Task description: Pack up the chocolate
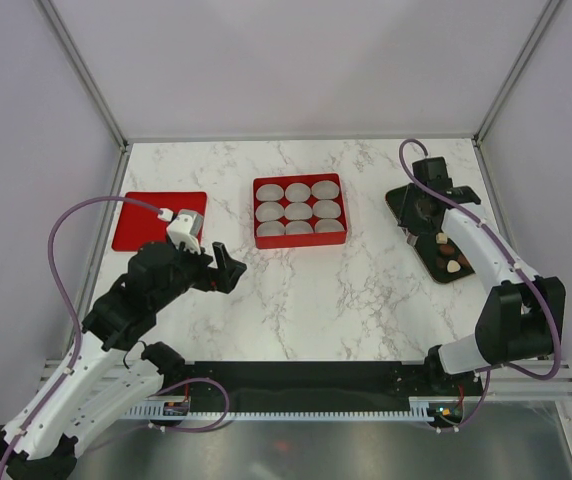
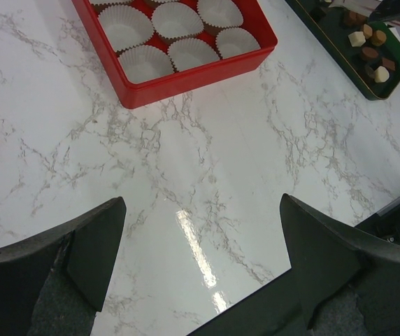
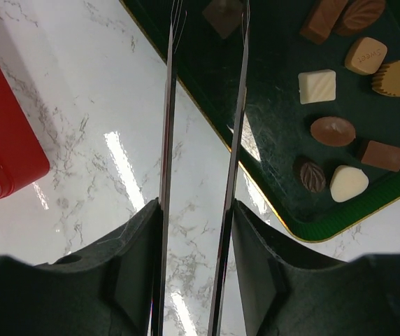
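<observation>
Nearest the arm bases, the left gripper [image 2: 201, 210] hangs over bare marble table [image 2: 207, 161], tilted toward the middle. Its two dark fingers [image 2: 98, 245] are spread wide and nothing is between them. Just beyond it stands the red box [image 2: 186, 82], holding nine white paper cups [image 2: 146, 63] in three rows of three. To the left of the box, near the table's left edge, a flat red tray [image 1: 151, 205] lies apart from everything else. On the right side of the table a dark green tray [image 3: 284, 161] with a thin gold rim lies at a slant, well apart from the box. The chocolate [image 3: 333, 131] lies loose on this tray in dark brown, tan and white pieces, most of them gathered toward its nearer end. The right gripper [image 3: 210, 10] reaches over the tray's farther part. Its two thin metal blades run side by side with a narrow gap between them, through which the marble and the tray's edge show. A dark brown square piece lies between the blade tips at the top edge of the right wrist view, close against the right-hand blade and clear of the other. The tips themselves are cut off by that edge, so it cannot be told whether they touch the piece.
</observation>
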